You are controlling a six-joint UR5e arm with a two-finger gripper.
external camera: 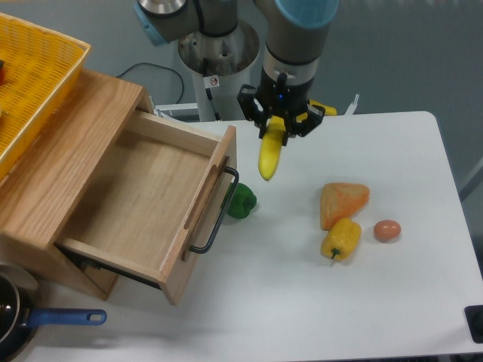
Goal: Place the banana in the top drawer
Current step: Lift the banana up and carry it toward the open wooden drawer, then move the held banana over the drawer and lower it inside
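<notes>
A yellow banana (269,154) hangs lifted off the table, pinched near its middle by the gripper (280,124) — fingers closed on it, lower tip pointing down. It sits just right of the open, empty top drawer (143,192). To do this well, carry it left over the drawer front, high enough to clear the black handle (219,211), turn it to lie along the box, then lower it.

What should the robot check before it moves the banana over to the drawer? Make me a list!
1. Gripper shut on the banana: ok.
2. Banana lifted off the table: ok.
3. Top drawer pulled open: ok.
4. Drawer floor free of things: ok.
5. Green pepper beside the handle, low enough to pass over: ok.
6. Banana short enough to fit the drawer: ok.
</notes>
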